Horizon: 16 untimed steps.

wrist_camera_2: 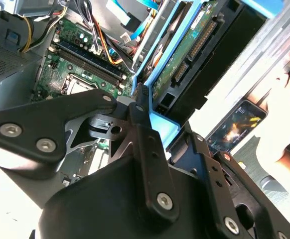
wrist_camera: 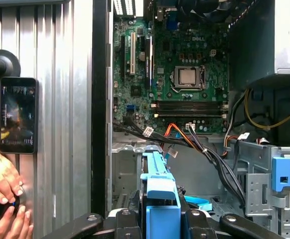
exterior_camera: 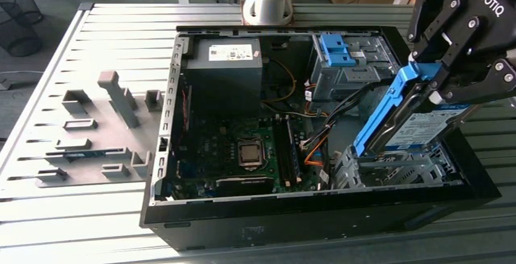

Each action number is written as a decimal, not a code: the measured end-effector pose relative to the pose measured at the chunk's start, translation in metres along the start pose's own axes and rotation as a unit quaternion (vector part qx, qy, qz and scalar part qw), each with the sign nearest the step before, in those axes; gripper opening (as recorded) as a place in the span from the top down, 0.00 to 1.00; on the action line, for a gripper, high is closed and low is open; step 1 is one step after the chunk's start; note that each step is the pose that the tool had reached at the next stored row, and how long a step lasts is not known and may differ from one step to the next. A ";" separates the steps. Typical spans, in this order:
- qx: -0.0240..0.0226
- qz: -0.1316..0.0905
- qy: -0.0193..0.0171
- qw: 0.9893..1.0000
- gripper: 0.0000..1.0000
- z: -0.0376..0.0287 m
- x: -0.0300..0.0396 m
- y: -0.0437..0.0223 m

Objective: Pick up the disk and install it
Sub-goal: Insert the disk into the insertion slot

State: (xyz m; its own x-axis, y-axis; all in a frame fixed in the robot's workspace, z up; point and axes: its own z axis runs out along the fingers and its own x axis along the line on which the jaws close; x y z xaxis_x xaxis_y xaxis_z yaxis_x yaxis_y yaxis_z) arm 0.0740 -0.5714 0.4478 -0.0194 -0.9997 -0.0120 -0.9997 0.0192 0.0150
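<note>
- Exterior view: your gripper (exterior_camera: 441,81) sits at the exterior view's right, over the near right corner of the open computer case (exterior_camera: 322,218). Its fingers are clamped on the blue carrier edge of the disk (exterior_camera: 415,125).
- You hold the disk tilted. Its upper end is in the gripper and its labelled silver face is turned toward the exterior view's right.
- The disk's lower end reaches down into the metal drive cage (exterior_camera: 395,168) in that corner of the case. You cannot tell whether it touches the cage.
- In the first wrist view, the gripper (wrist_camera: 160,221) frames the carrier, and the disk (wrist_camera: 157,181) points edge-on into the case.
- In the second wrist view, the gripper (wrist_camera_2: 147,117) pinches the same blue edge. The disk (wrist_camera_2: 185,55) shows its green circuit-board underside.
- Just beyond the disk, a blue bracket (exterior_camera: 335,49) sits on the fixed drive bay, apart from the disk.
- Orange and black cables (exterior_camera: 316,149) run between the cage and the motherboard (exterior_camera: 234,149), which lies flat in the middle of the case.
- The power supply (exterior_camera: 226,70) fills the far corner of the case, near the arm's base (exterior_camera: 270,1).
- The case rests on a slatted metal worktop (exterior_camera: 72,222), and a grey fixture plate (exterior_camera: 96,134) lies to the exterior view's left.
- A phone (wrist_camera: 18,114) lies on the worktop outside the case wall, with a person's hands (wrist_camera: 3,181) beside it.
</note>
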 end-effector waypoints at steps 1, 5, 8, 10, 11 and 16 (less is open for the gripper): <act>0.000 0.000 0.000 1.000 0.64 0.0009 0.0000 -0.0004; 0.000 0.001 -0.001 1.000 0.64 0.0040 -0.0002 -0.0008; 0.000 0.002 -0.001 1.000 0.64 0.0060 -0.0006 -0.0009; 0.000 0.002 -0.001 1.000 0.64 0.0070 -0.0006 -0.0010; 0.000 0.002 -0.001 1.000 0.64 0.0075 -0.0006 -0.0011; 0.000 0.003 -0.002 1.000 0.64 0.0100 -0.0006 -0.0014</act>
State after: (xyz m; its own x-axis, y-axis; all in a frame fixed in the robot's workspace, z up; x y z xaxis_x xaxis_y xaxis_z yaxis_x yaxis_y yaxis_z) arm 0.0752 -0.5708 0.4378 -0.0257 -0.9996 -0.0152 -0.9996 0.0254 0.0152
